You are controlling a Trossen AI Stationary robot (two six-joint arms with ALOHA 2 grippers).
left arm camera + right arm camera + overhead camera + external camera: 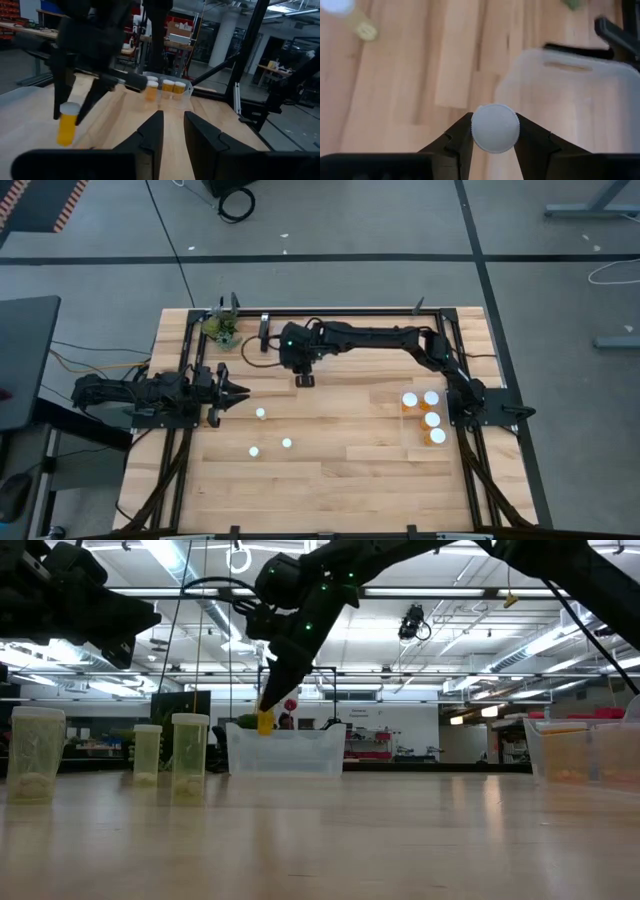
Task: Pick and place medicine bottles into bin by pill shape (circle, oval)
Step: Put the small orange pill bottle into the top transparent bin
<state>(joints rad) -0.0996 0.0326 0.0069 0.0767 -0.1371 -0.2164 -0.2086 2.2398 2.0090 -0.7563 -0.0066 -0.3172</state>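
My right gripper (304,380) hangs over the table's far middle, shut on an orange pill bottle (265,722) with a white cap (495,127). It is beside a clear bin (570,95), also seen in the low view (285,752). Three more bottles stand upright on the table (260,413) (287,443) (254,450). Several capped bottles stand in a clear bin at the right (428,418). My left gripper (235,392) waits at the table's left, open and empty; its fingers show in its own wrist view (173,135). My right gripper pinches the bottle's round white cap (495,127) by its sides between the two fingers (462,135). The fingers come from above, pointing down. The bottle (67,125) hangs about upright below the fingers, lifted clear of the table.
A small green plant (222,330) sits at the far left corner, beyond the clear bin. A dark metal frame (455,330) borders the wooden table. The three standing bottles show at the left of the low view (35,755) (147,752) (190,755).
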